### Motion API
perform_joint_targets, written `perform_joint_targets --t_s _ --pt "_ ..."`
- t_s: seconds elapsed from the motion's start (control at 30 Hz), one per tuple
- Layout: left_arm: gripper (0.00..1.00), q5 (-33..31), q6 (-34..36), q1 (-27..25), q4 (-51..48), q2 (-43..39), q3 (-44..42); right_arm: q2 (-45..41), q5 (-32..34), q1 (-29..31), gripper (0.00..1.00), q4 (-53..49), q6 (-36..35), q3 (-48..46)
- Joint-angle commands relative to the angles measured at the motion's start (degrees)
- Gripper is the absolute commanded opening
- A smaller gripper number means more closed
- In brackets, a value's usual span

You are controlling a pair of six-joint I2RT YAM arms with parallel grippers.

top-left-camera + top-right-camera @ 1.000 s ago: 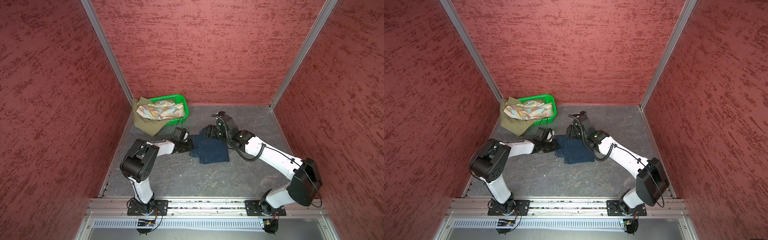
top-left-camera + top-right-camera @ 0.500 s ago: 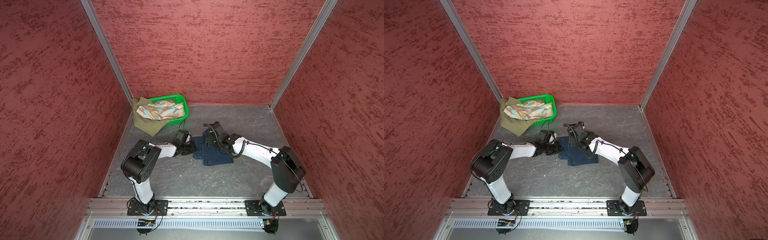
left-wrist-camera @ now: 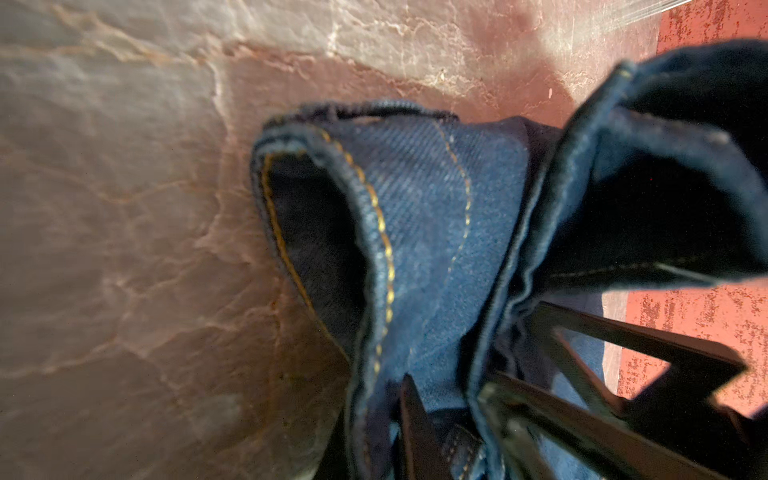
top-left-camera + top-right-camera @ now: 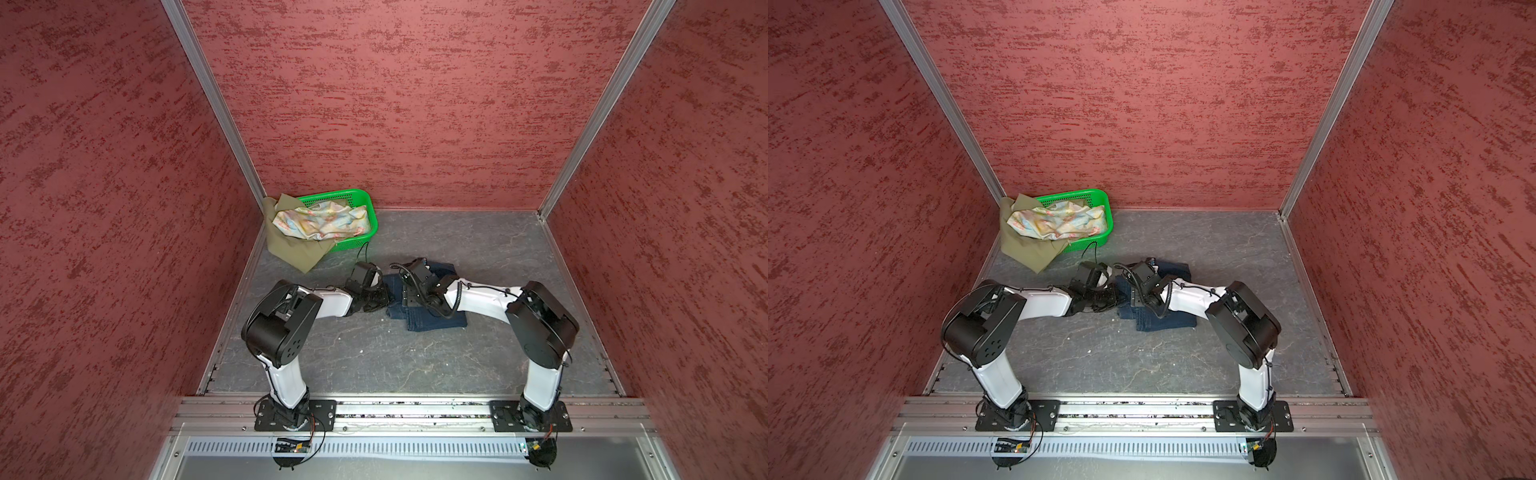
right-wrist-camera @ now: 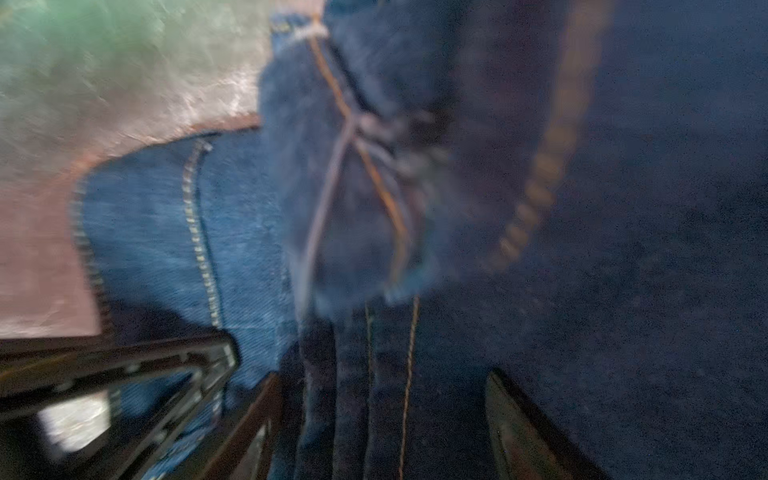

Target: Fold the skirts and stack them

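A dark blue denim skirt [image 4: 432, 320] [image 4: 1163, 322] lies folded in the middle of the table. My left gripper [image 4: 385, 296] [image 4: 1116, 297] is low at its left edge and shut on a stitched fold of the denim [image 3: 424, 199]; the cloth sits pinched between the jaws of the left gripper [image 3: 457, 419]. My right gripper [image 4: 404, 296] [image 4: 1133, 296] hovers close over the same left part. In the blurred right wrist view, the right gripper [image 5: 382, 419] has its fingers wide apart over denim [image 5: 623, 249], so it is open. A pastel floral skirt [image 4: 320, 222] and an olive-green skirt [image 4: 297, 251] are at the basket.
A green perforated basket [image 4: 361, 195] [image 4: 1100, 195] stands in the back left corner. The floral skirt fills it and the olive one hangs over its left side onto the table. Red walls close in three sides. The metal rail with both arm bases runs along the front.
My right gripper came down onto the denim's left part next to the left gripper, and its jaws widened. The left gripper kept its hold and barely moved.
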Motion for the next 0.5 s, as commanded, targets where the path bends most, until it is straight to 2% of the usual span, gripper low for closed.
perform_joint_targets --t_s 0.0,0.07,0.1,0.23,0.37,0.4,0.47 --pt "0.07 0.23 -0.6 -0.31 -1.38 -0.83 -1.59 1.64 1.85 0.36 0.78 0.0 0.17 1.5" --pt "0.07 0.28 -0.6 -0.25 -1.21 -0.79 -1.83 2.09 1.25 0.37 0.75 0.84 0.4 1.12" --pt "0.07 0.41 -0.62 -0.15 -1.18 -0.69 -1.72 2.27 0.94 0.37 0.69 1.21 0.58 0.95" --pt "0.07 0.72 -0.63 -0.14 -1.11 -0.42 -1.59 2.46 0.64 0.36 0.32 1.93 0.78 0.82" --pt "0.07 0.91 -0.5 -0.05 -1.29 -0.49 -1.52 1.09 0.31 -0.12 0.05 2.67 -0.49 0.59" --pt "0.07 0.98 -0.4 -0.05 -1.3 -0.45 -1.5 0.67 -0.11 -0.43 0.0 2.91 -1.03 0.37" --pt "0.07 1.39 -0.27 -0.05 -1.29 -0.06 -1.25 -0.56 -0.95 -1.05 0.0 3.6 -1.59 -0.55"
